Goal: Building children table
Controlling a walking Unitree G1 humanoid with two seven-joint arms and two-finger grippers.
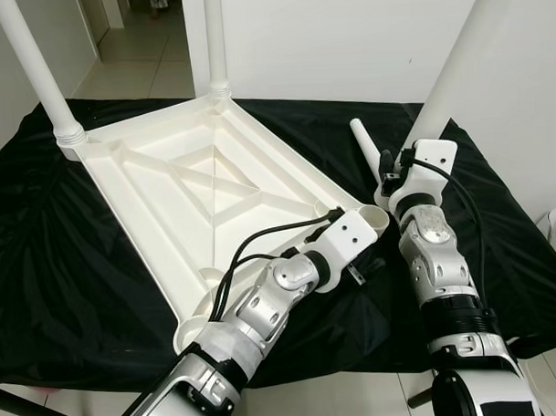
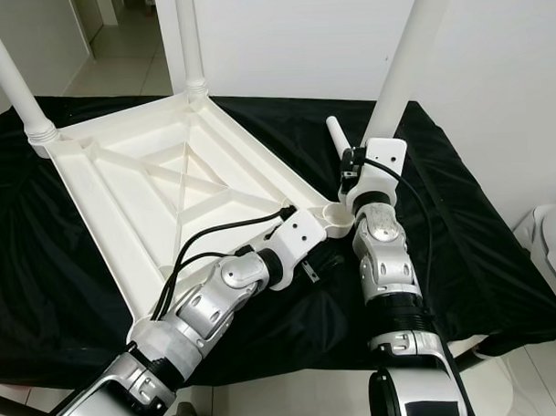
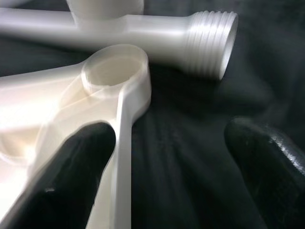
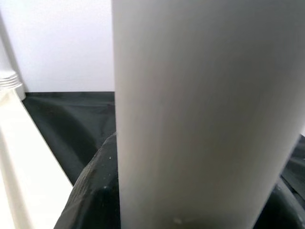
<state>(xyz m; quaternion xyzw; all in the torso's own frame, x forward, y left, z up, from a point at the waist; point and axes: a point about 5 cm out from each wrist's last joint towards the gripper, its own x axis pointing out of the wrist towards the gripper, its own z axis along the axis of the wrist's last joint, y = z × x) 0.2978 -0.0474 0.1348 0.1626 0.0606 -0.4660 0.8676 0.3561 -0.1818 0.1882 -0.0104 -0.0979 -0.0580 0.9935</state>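
A white plastic children's tabletop [image 1: 196, 202] is lying upside down on a worktop [image 1: 52, 271] draped in black cloth, its ribbed underside facing up. Two white legs are already standing in the far corner sockets: one at the robot's far left [image 1: 36, 70] and one further back near the middle [image 1: 216, 41].

The right hand [image 1: 386, 172] is grasping a third white leg [image 1: 460, 60] low on its shaft, and the leg is leaning up and away to the right beyond the near right corner of the tabletop. In the right wrist view this leg [image 4: 200, 109] is standing very close before the camera, with the gripper's black fingers on both sides of its lower part. Its base is not seated in a socket.

The left hand [image 3: 167, 176] is reaching across the near right edge of the tabletop, its fingers [image 3: 66, 176] spread apart and holding nothing. One finger is lying against the rim of the tabletop while the other is hovering over the black cloth. Just ahead of them is an empty round corner socket [image 3: 116, 71], and beyond it a fourth leg [image 3: 143, 33] is lying flat on the cloth with its threaded end open toward the side. In the left eye view this loose leg [image 1: 365, 146] is resting just beside the right hand.
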